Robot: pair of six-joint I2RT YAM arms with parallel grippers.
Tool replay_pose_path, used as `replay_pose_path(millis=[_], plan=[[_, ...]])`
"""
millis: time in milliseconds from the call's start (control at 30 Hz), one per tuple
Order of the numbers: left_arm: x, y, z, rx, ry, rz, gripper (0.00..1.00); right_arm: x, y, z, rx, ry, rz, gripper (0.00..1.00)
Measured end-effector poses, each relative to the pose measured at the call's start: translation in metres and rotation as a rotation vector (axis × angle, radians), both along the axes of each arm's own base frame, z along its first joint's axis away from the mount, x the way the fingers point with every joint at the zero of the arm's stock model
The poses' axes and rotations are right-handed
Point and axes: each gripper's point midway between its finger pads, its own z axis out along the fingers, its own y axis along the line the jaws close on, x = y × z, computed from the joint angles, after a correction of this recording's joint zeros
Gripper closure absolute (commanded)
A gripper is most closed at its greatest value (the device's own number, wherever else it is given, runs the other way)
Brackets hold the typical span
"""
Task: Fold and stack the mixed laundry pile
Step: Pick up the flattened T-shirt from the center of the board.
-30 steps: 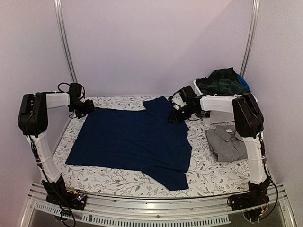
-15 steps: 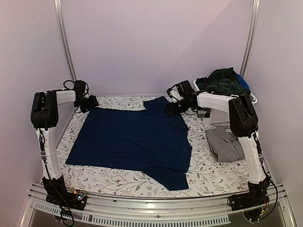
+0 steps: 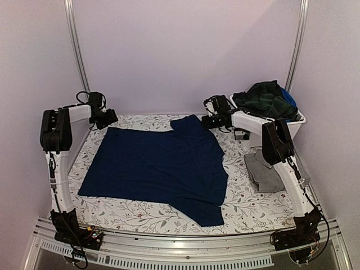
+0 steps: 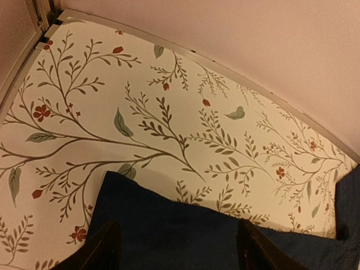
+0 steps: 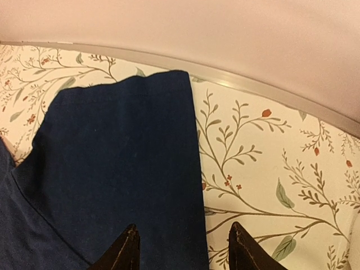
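The left claw (image 3: 110, 119) is standing with its fingers (image 4: 104, 250) apart, and the far left corner of the navy blue garment (image 3: 157, 163) is lying between them. I cannot tell if the tips are touching the fabric. The right claw (image 3: 209, 121) is also standing with its fingers (image 5: 126, 252) apart, above the right edge of the sleeve that is pointing to the back wall (image 3: 185, 56).

Compared with one second ago, both claws are now sitting farther back on the table (image 3: 247, 209), closer to the wall. The left one has gone from beside the garment's left side up to its back corner. The right one has gone from the shoulder part up along the sleeve. The garment itself is lying flat and spread in the middle of the floral cloth (image 4: 169, 112), in the same place as before.

The left arm is stretching its forearm to the right, with the elbow high over the left edge. The right arm is leaning far forward, and its upper link is now crossing over the grey garment (image 3: 264, 175), which is lying on the right side. The dark green plaid garment (image 3: 264, 98) is sitting in the white bin (image 3: 298, 119) at the back right.
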Motion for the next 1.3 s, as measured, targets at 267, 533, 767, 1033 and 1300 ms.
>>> replay_pose_path(millis=[267,533,767,1033,1300], plan=[[0.004,0.004,0.006,0.010,-0.007,0.002,0.29,0.002,0.001,-0.036,-0.040,0.037,-0.013,0.48],[0.016,0.006,-0.003,0.031,0.012,-0.007,0.28,0.008,-0.004,-0.028,-0.076,0.015,-0.039,0.49],[0.010,0.012,-0.019,0.052,0.074,-0.001,0.27,-0.003,-0.006,-0.047,-0.103,0.084,-0.017,0.49],[0.008,0.022,-0.022,0.056,0.088,0.012,0.27,-0.006,-0.004,-0.050,-0.077,0.115,0.009,0.78],[0.005,0.049,-0.033,0.041,0.106,0.039,0.27,-0.008,-0.002,-0.050,-0.014,0.149,0.057,0.98]])
